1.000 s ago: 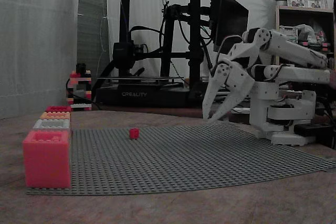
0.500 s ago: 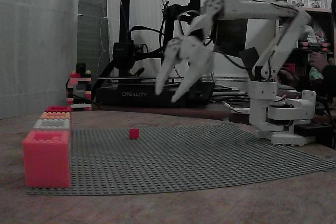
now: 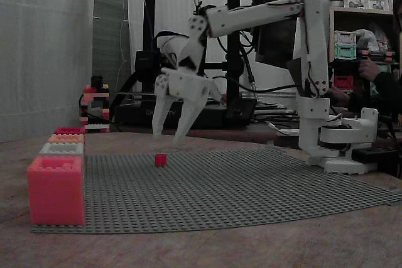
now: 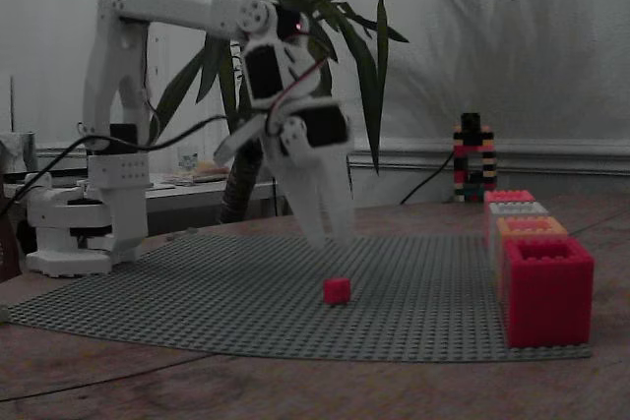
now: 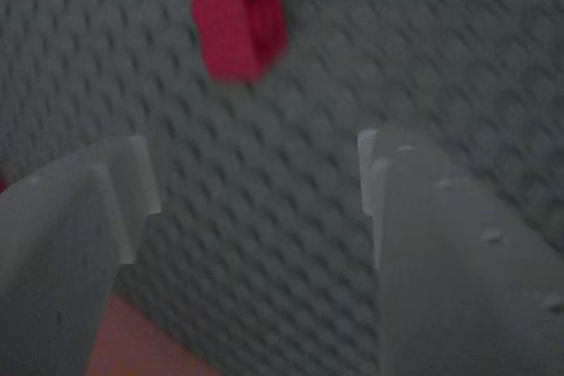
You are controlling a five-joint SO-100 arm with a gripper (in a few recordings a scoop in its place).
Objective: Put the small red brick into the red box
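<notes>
The small red brick (image 3: 161, 159) sits on the grey studded baseplate (image 3: 251, 186), out in the open and apart from the row of boxes. It is a near-cube, so no long axis can be told; in the wrist view it (image 5: 241, 22) lies turned a little against the stud rows, one corner toward the lower right, though that picture is blurred.

The white arm reaches out from its base (image 3: 339, 142) and bends down at the wrist, so that the end effector (image 3: 169, 136) hangs tips-down above the baseplate, just over the brick and clear of it. In a fixed view the tips come close above the brick, which (image 4: 337, 289) lies a little below and to the right of them (image 4: 330, 238). The two fingers stand apart with nothing between them; the wrist view shows bare studs in the gap between the left finger (image 5: 79, 226) and the right one (image 5: 458, 244).

The red box (image 4: 547, 289) stands at the near end of the row at the baseplate's edge, well apart from the brick, its opening upward. In a fixed view the same box (image 3: 56, 189) looks more coral in the dim light. Behind it come an orange box (image 4: 532, 226), a grey box (image 4: 516, 209) and another red one (image 4: 509, 196).

A 3D printer (image 3: 188, 48) stands behind the counter (image 3: 201, 249), and a potted plant (image 4: 305, 7) rises behind the arm.
</notes>
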